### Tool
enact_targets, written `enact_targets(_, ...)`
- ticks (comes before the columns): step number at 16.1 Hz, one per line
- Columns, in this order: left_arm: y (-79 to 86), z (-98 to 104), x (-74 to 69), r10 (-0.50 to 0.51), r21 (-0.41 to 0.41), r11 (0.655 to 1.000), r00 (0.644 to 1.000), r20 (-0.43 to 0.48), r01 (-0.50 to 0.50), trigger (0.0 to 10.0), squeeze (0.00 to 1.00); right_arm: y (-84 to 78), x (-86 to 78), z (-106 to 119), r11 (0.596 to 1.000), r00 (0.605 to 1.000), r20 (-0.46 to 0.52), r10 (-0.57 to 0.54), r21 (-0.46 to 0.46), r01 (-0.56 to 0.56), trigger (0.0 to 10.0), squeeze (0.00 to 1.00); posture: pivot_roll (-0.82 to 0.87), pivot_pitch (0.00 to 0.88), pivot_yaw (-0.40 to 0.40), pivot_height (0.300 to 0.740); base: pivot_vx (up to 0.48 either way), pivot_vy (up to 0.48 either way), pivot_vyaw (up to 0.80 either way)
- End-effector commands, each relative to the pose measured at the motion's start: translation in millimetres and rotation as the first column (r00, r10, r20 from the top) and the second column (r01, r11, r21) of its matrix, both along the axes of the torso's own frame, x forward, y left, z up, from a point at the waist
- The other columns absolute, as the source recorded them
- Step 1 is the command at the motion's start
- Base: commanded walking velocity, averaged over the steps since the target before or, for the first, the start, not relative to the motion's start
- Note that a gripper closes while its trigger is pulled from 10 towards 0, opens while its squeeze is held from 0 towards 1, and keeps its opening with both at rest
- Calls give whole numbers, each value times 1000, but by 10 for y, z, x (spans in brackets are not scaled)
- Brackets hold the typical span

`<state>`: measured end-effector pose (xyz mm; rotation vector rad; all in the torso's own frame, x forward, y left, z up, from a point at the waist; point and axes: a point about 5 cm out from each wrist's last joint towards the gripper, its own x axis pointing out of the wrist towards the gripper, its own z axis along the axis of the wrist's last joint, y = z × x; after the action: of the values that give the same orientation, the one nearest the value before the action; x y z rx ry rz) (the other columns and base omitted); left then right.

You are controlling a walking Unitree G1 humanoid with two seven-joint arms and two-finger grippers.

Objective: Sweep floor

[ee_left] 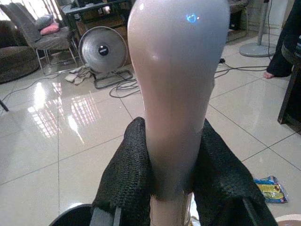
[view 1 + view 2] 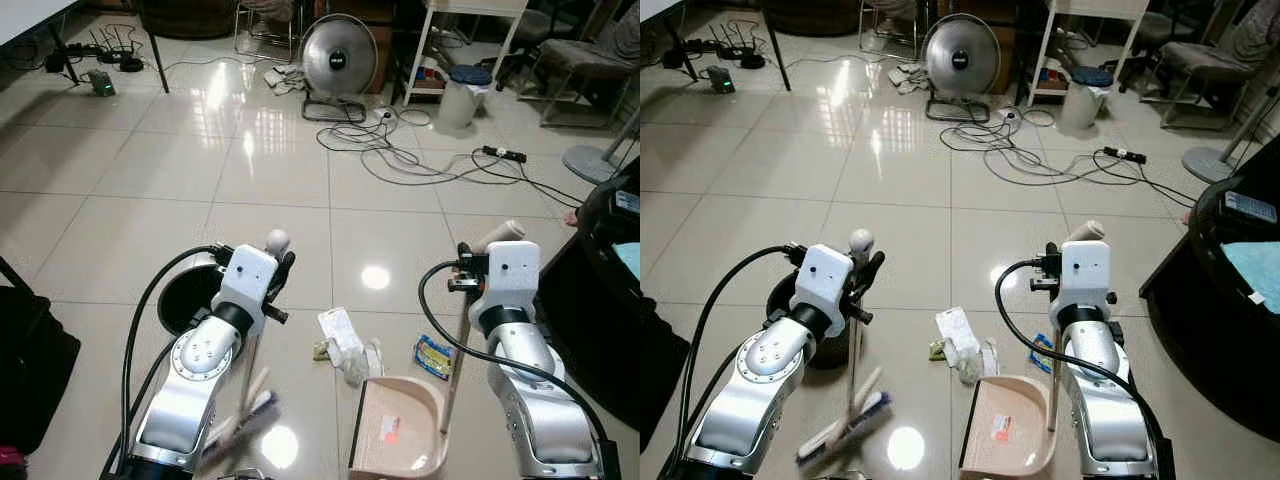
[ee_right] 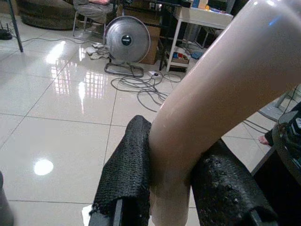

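My left gripper (image 2: 282, 272) is shut on the pale handle of a broom (image 1: 174, 84) near its rounded top. The broom head (image 2: 845, 425) hangs blurred low beside my left arm. My right gripper (image 2: 462, 264) is shut on the long handle (image 3: 221, 94) of a beige dustpan (image 2: 400, 425), which rests on the tiles between my arms. Just beyond the pan's far side lie crumpled white paper (image 2: 343, 340) and a blue-yellow snack wrapper (image 2: 433, 356).
A round black bin (image 2: 185, 295) stands behind my left arm. A floor fan (image 2: 338, 55), tangled cables (image 2: 420, 160) and a white pail (image 2: 462, 95) lie ahead. Dark furniture (image 2: 600, 300) and a person's foot (image 2: 572, 215) are at right, with a black bag (image 2: 30, 360) at left.
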<state>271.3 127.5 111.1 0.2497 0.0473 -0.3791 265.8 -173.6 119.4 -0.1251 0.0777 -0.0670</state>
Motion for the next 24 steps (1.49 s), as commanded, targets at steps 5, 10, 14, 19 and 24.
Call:
enact_targets(5, -43, 100, -5, -20, -7, 1000, 999, 41, 21, 10000, 0, -9, 28, 87, 1000, 999, 42, 11, -9, -11, 10000, 0, 13, 44, -66, 740, 0, 0, 0)
enact_targets(10, -47, 108, -5, -28, -8, 1000, 999, 45, 29, 10000, 0, -10, 28, 85, 1000, 999, 41, 10, -7, -9, 10000, 0, 13, 43, -62, 740, -121, 0, 0)
enact_targets(14, -51, 114, -4, -31, -9, 999, 998, 48, 31, 10000, 0, -10, 22, 81, 1000, 999, 39, 11, -8, -11, 10000, 0, 14, 44, -64, 740, -304, 0, 0)
enact_targets(19, -42, 111, -12, -28, -7, 1000, 998, 48, 28, 10000, 0, -3, 28, 79, 1000, 999, 40, 16, -9, -16, 10000, 0, 17, 39, -69, 740, -302, 0, 0)
enact_targets(24, -47, 111, -10, -36, -5, 999, 998, 47, 36, 10000, 0, -9, 17, 77, 1000, 999, 44, 11, -9, -11, 10000, 0, 11, 26, -60, 740, -239, 0, 0)
